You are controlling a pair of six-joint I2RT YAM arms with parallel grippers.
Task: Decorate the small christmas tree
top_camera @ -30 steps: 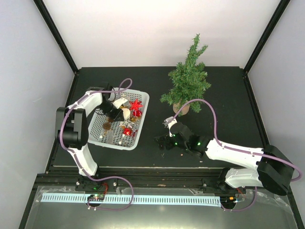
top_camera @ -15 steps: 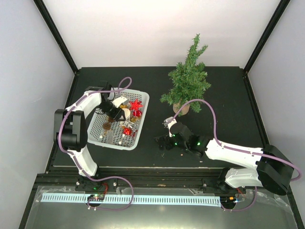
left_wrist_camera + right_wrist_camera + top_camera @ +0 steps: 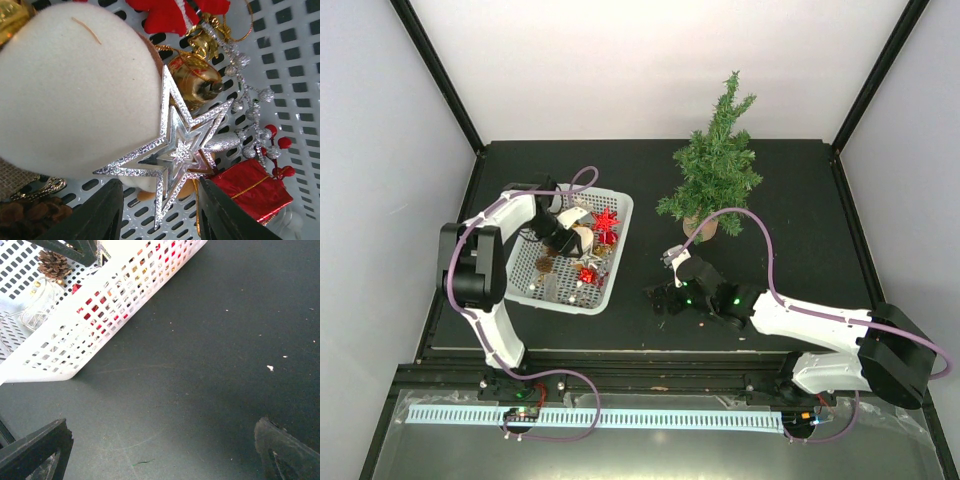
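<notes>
**Silver star lined up in crowded ornament basket**

The left gripper (image 3: pixel 160 200) was pictured with jaws parted around the lower point of a silver star (image 3: pixel 175 150), low in the wrist view, inside the white basket (image 3: pixel 563 306). The star was crowded by a white foam ball (image 3: pixel 75 90), a gold bell (image 3: pixel 192 75) and a beaded sprig (image 3: pixel 250 110). The thin glittered edge could, it was judged, be lost on closing, or neighbours dragged out by tangled loops. The right gripper (image 3: pixel 161 440) was held wide open over the table (image 3: pixel 210 340). The small christmas tree (image 3: pixel 712 170) stood at upper right, well apart from the basket.

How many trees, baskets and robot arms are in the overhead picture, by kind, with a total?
Tree: 1
Basket: 1
Robot arms: 2, left arm and right arm
Total: 4
</notes>
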